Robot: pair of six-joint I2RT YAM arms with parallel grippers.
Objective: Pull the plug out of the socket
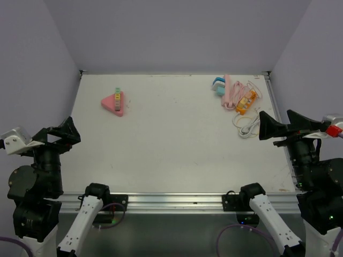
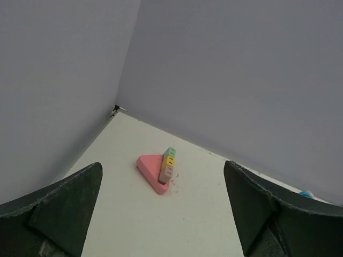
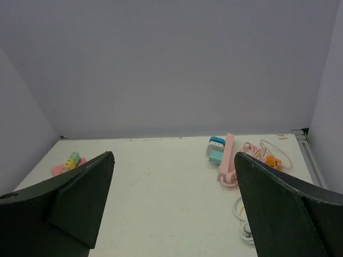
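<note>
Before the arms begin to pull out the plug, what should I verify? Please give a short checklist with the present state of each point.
1. Left hand open, holding nothing: ok.
2. Right hand open, holding nothing: ok.
3. Long pink plastic power strip in view, at the white table far right: ok.
4. Blue-and-teal plug beside the strip in view: ok; how deeply it sits, cannot tell.
5. Right hand's way to the strip free: not ok, a coiled white cable lies between.
</note>
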